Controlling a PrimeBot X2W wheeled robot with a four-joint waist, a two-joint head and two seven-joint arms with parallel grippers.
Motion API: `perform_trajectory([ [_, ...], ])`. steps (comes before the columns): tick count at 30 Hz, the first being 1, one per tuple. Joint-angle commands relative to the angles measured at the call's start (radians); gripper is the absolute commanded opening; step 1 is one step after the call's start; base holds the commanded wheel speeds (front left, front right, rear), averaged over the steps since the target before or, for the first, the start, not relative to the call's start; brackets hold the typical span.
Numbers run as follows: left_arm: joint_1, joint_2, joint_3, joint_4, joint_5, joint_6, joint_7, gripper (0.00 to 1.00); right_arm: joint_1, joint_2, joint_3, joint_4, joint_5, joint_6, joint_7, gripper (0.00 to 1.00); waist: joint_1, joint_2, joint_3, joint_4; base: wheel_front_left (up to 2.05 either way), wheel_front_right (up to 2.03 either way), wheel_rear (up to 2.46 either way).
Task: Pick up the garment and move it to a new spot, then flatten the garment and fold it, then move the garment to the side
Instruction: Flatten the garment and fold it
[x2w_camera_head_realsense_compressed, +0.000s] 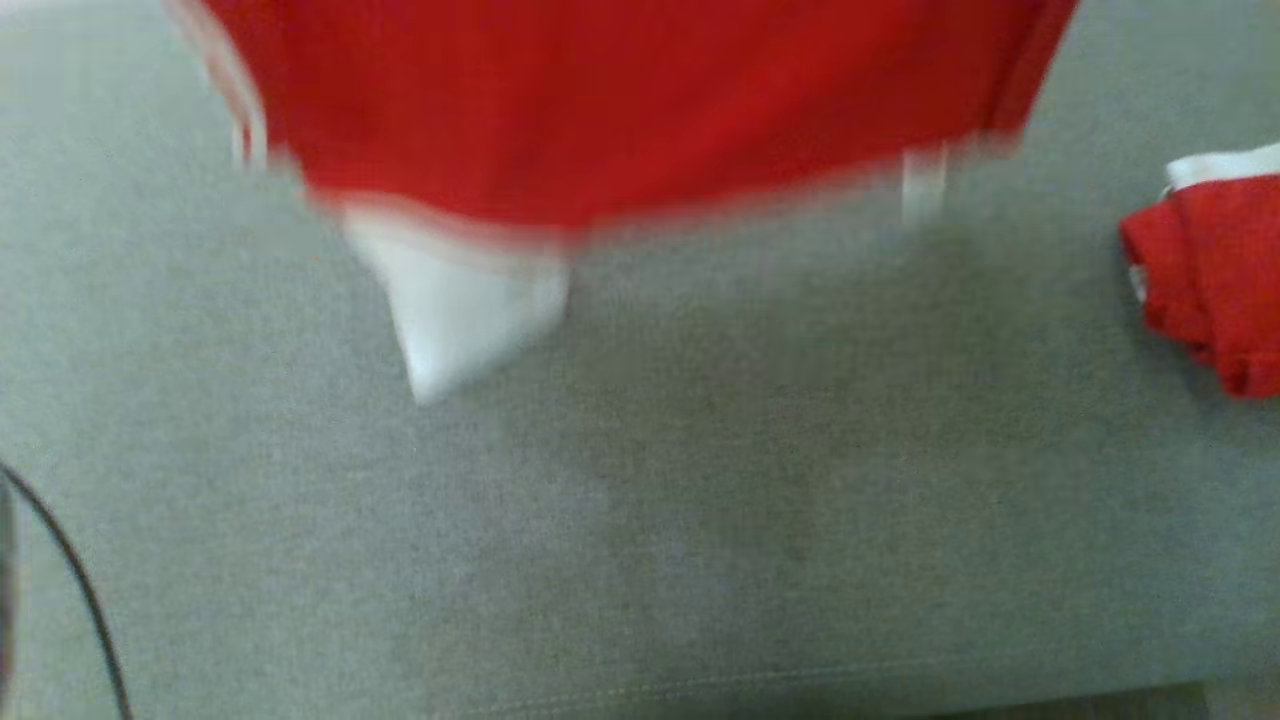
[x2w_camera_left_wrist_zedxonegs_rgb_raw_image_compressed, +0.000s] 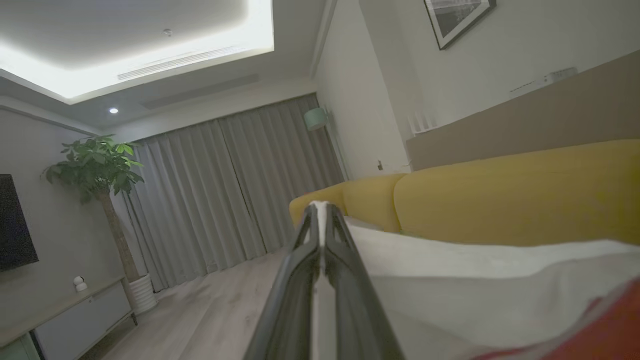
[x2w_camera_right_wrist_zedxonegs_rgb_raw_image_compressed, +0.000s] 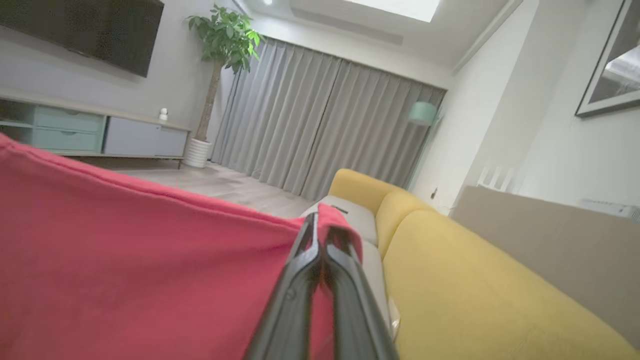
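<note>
Carrying step — the red garment (x2w_camera_head_realsense_compressed: 640, 100) hangs stretched between both grippers. The left gripper (x2w_camera_left_wrist_zedxonegs_rgb_raw_image_compressed: 320, 212) has its fingers pinched on the white trim (x2w_camera_left_wrist_zedxonegs_rgb_raw_image_compressed: 450, 260), the right gripper (x2w_camera_right_wrist_zedxonegs_rgb_raw_image_compressed: 322, 227) on red cloth. Next — lower it onto the grey cushion (x2w_camera_head_realsense_compressed: 700, 520) beneath them and spread it flat.

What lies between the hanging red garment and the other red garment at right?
Head view: bare grey surface between garment and the other garment.
</note>
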Motion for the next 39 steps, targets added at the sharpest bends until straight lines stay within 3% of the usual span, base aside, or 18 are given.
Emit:
perform_trajectory([
  [1, -0.102, 0.045, 0.028, 0.027, 0.015, 0.002, -0.038, 0.00, -0.085, 0.003, 0.011, 0.041, -0.023, 0.004, -0.051, 0.00, -0.0006, 0.0000, 0.074, 0.014, 0.00, 0.00, 0.00],
  [5, -0.249, 0.026, 0.026, 0.170, 0.030, 0.017, -0.127, 0.00, -0.257, 0.039, 0.012, 0.251, -0.077, 0.004, -0.203, 0.00, -0.0006, 0.0000, 0.083, 0.032, 0.00, 0.00, 0.00],
  [9, -0.289, -0.018, 0.011, 0.266, 0.022, 0.014, -0.167, 0.00, -0.308, 0.074, 0.002, 0.413, -0.103, 0.004, -0.288, 0.00, -0.0006, 0.0000, 0.090, 0.060, 0.00, 0.00, 0.00],
  [13, -0.233, -0.050, -0.008, 0.279, 0.008, 0.004, -0.171, 0.00, -0.259, 0.087, 0.012, 0.468, -0.089, 0.004, -0.296, 0.00, -0.0006, 0.0000, 0.099, 0.074, 0.00, 0.00, 0.00],
  [17, -0.077, -0.093, 0.011, 0.245, -0.036, -0.001, -0.171, 0.00, -0.135, 0.123, 0.005, 0.535, -0.002, 0.004, -0.297, 0.00, -0.0006, 0.0000, 0.096, 0.087, 0.00, 0.00, 0.00],
  [21, 0.106, -0.117, 0.013, 0.201, -0.042, -0.004, -0.171, 0.00, -0.010, 0.130, 0.102, 0.586, 0.060, 0.004, -0.291, 0.00, -0.0006, 0.0000, 0.090, 0.099, 0.00, 0.00, 0.00],
  [31, 0.564, -0.115, -0.004, 0.097, -0.040, -0.012, -0.171, 0.00, 0.269, 0.052, 0.366, 0.489, 0.313, 0.004, -0.166, 0.00, -0.0006, 0.0000, -0.042, 0.096, 0.00, 0.00, 0.00],
  [39, 0.853, -0.133, 0.014, -0.029, -0.043, -0.013, -0.171, 0.00, 0.485, -0.029, 0.457, 0.375, 0.408, 0.004, -0.190, 0.00, -0.0006, 0.0000, -0.163, 0.092, 0.00, 0.00, 0.00],
])
